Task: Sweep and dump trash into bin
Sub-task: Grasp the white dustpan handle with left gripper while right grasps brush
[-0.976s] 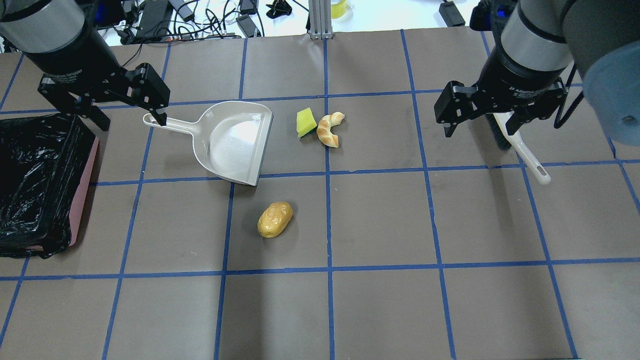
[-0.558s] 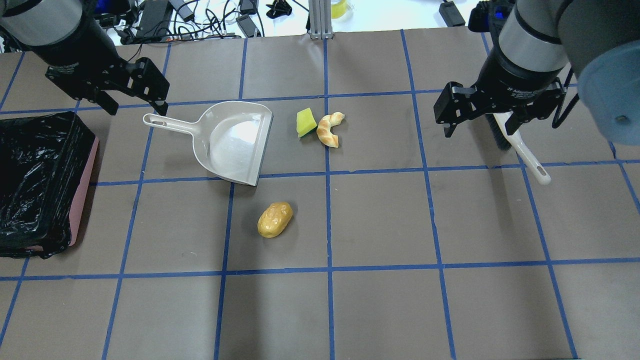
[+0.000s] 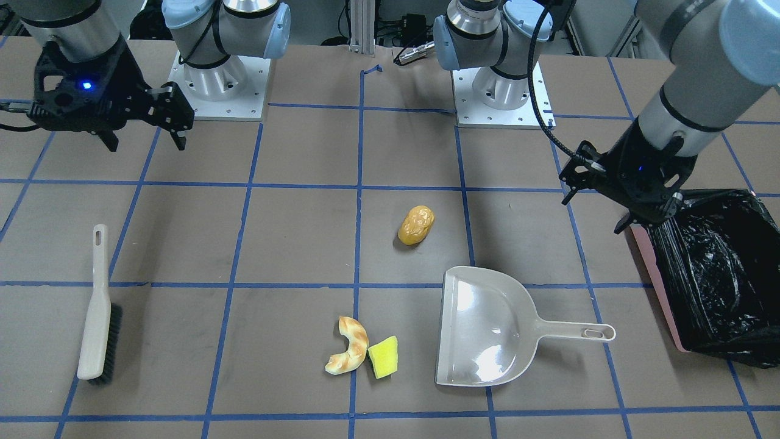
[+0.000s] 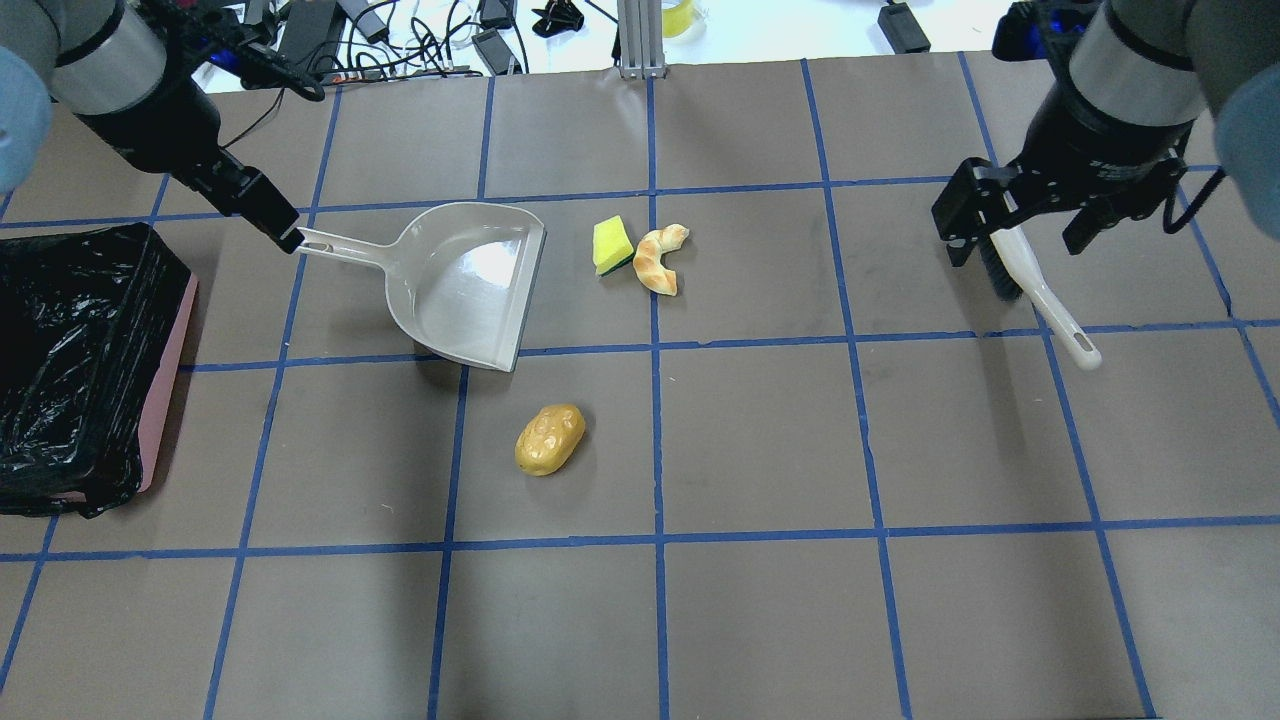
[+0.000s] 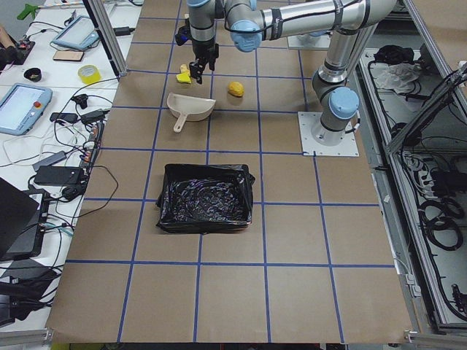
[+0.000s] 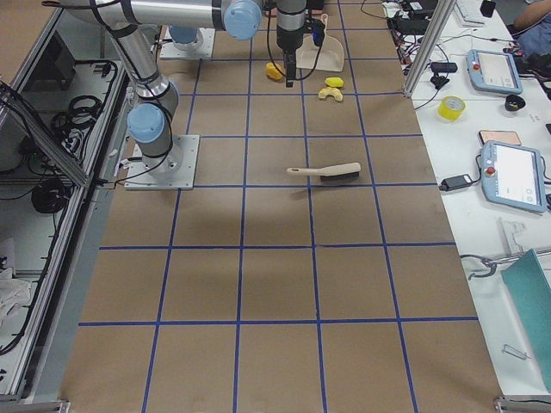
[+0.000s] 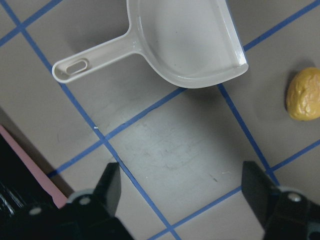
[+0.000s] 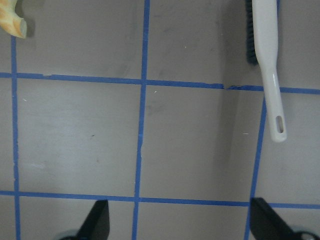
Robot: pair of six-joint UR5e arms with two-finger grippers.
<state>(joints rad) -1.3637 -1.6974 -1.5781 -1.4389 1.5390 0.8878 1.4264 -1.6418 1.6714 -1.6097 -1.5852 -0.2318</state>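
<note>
The trash lies on the table: a golden-brown potato (image 4: 549,439) (image 3: 417,225) (image 7: 303,94), a tan croissant (image 4: 658,260) (image 3: 350,355) and a yellow-green sponge wedge (image 4: 611,245) (image 3: 384,357) touching it. The pink bin (image 4: 165,380) (image 3: 651,274) with a black bag stands at the left edge. My left gripper (image 4: 280,228) (image 3: 592,213) (image 7: 180,200) is open and empty, hovering between the bin and the dustpan's handle. My right gripper (image 4: 1010,250) (image 3: 148,145) (image 8: 180,225) is open and empty high above bare table, left of the brush.
A cream dustpan (image 4: 465,285) (image 3: 487,326) (image 7: 185,42) lies left of the sponge, its mouth toward the trash. A white-handled brush (image 4: 1040,295) (image 3: 94,311) (image 8: 265,60) lies flat at the right. Cables (image 4: 400,40) lie beyond the table's far edge.
My left gripper has moved lower, turned about its axis and drawn back a little. My right gripper has shifted right toward the brush. Nothing on the table moved.
</note>
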